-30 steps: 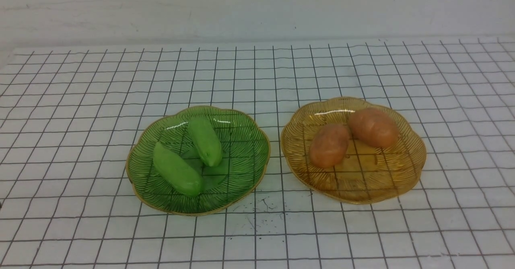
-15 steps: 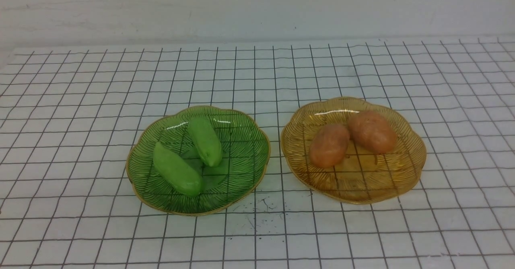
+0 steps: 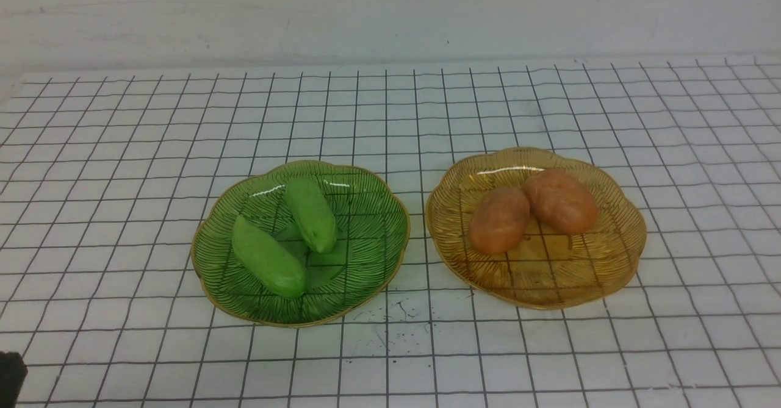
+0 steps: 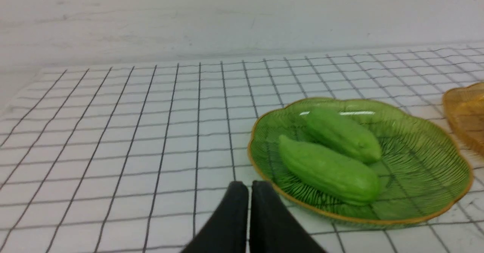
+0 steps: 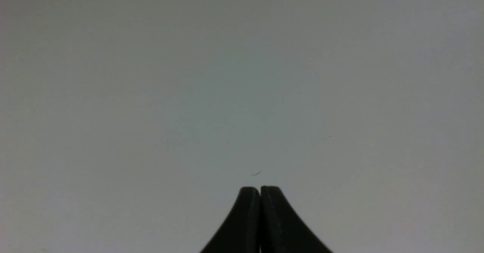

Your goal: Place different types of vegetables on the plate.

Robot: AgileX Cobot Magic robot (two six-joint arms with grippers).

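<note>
While both my end effectors are pressed closed and empty | left end effector [image 4: 249, 187] well short of green plate [image 4: 450, 204] | risk: nudging its rim, rolling the cucumbers [image 4: 329, 169] | right end effector [image 5: 260, 192] sees only blank wall.

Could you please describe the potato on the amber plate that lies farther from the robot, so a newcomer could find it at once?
On the checked tablecloth stand two glass plates; take the amber plate, on the robot's right. Two orange-brown potatoes lie touching in it. The wanted potato is the one nearer the wall and farther right, while its neighbour sits closer to the green plate.
</note>
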